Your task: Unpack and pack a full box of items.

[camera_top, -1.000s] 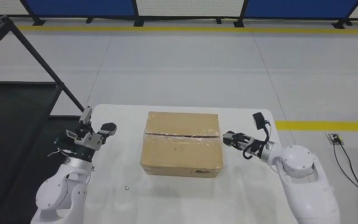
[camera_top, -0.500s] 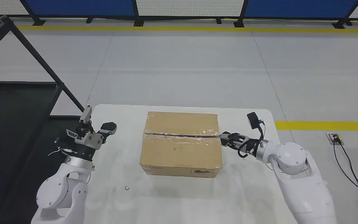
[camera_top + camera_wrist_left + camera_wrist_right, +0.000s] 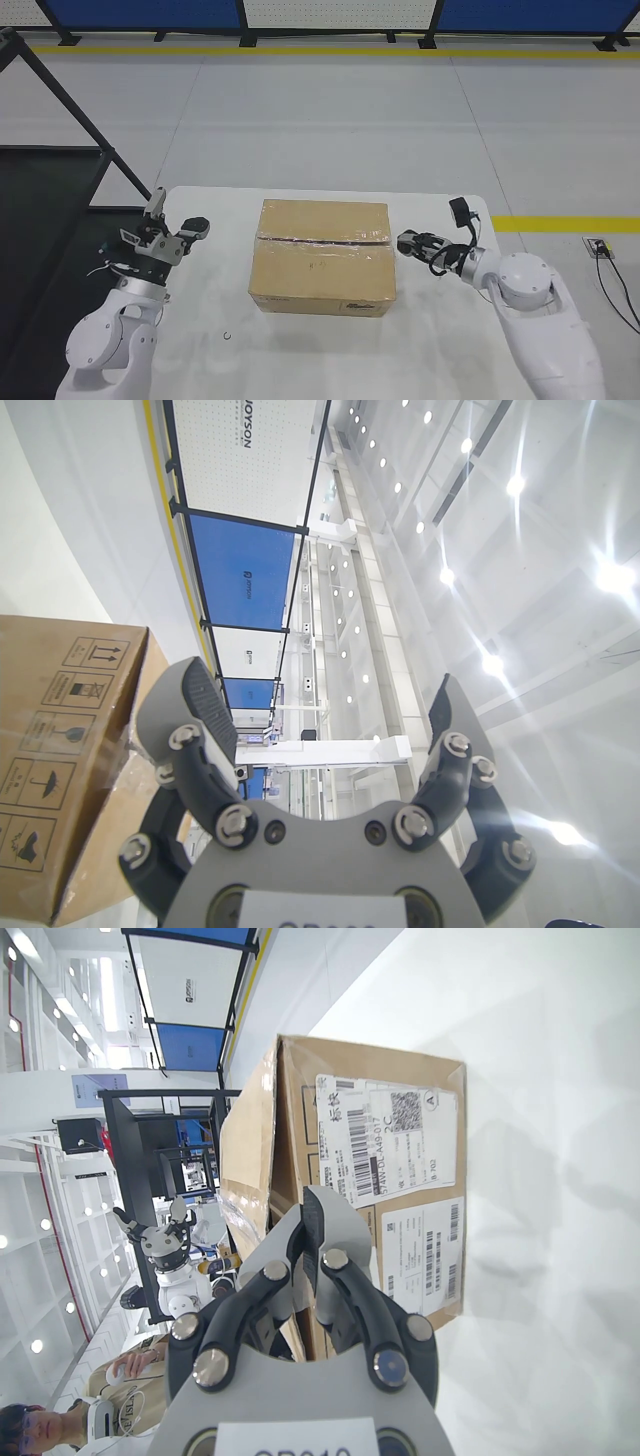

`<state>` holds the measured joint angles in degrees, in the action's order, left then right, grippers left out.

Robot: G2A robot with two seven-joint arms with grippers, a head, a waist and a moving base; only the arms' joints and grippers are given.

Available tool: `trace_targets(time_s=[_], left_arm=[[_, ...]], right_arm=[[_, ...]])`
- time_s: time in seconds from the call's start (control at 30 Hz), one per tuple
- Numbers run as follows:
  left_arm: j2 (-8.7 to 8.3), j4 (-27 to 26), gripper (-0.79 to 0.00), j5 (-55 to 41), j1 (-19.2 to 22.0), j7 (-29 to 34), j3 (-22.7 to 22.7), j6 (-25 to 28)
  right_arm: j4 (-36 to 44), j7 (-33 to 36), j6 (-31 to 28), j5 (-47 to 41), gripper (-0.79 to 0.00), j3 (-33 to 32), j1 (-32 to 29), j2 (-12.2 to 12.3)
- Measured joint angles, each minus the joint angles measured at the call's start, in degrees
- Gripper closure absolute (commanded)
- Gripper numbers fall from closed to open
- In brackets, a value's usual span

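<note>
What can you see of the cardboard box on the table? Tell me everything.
The cardboard box is plain brown corrugated board, rectangular and closed. Its top flaps meet in a seam sealed with clear tape. It stands flat in the middle of the table. One end carries white shipping labels with barcodes, and the opposite end has printed handling symbols. The right gripper, shut, sits at the labelled end near the top seam; whether it touches the box cannot be told.
</note>
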<state>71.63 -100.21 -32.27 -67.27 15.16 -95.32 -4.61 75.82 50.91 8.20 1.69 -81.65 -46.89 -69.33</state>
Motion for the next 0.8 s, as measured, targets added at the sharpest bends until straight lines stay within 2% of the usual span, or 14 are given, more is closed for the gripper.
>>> trace_targets(time_s=[0.13,0.17,0.2,0.23,0.33,0.53,0.57,0.7,0.8], left_arm=[[-0.08,0.25,-0.785,0.21,0.85,0.13,0.35,-0.69],[-0.1,0.32,-0.785,0.3,1.12,0.25,0.44,-0.88],[-0.13,0.42,-0.785,0.36,1.43,0.36,0.51,-1.05],[-0.16,0.59,-0.785,0.44,1.88,0.48,0.57,-1.31],[-0.27,1.33,-0.785,0.57,3.13,0.81,0.63,-2.04],[-0.66,4.79,-0.785,1.37,6.39,2.54,0.3,-3.85],[-0.71,5.41,-0.785,1.56,6.76,2.77,0.3,-4.02],[-0.72,5.53,-0.784,1.64,6.82,2.84,0.32,-4.07],[-0.72,5.51,-0.784,1.62,6.8,2.82,0.32,-4.06]], right_arm=[[2.03,-0.75,-1.77,-3.07,-0.015,-4.38,-2.18,0.77],[2.54,-1.02,-2.29,-3.76,-0.197,-5.29,-2.72,0.92],[3.03,-1.51,-2.87,-4.41,-0.514,-6.17,-3.27,1.04],[3.62,-2.61,-3.66,-5.0,-0.785,-7.2,-4.02,1.18],[4.84,-4.57,-5.48,-3.86,-0.785,-7.99,-5.33,1.42],[4.82,-4.47,-5.42,-3.8,-0.785,-7.92,-5.29,1.42],[4.82,-4.47,-5.42,-3.8,-0.557,-7.92,-5.29,1.42],[4.82,-4.47,-5.42,-3.8,-0.712,-7.92,-5.3,1.42],[4.82,-4.47,-5.42,-3.8,-0.768,-7.92,-5.3,1.42]])
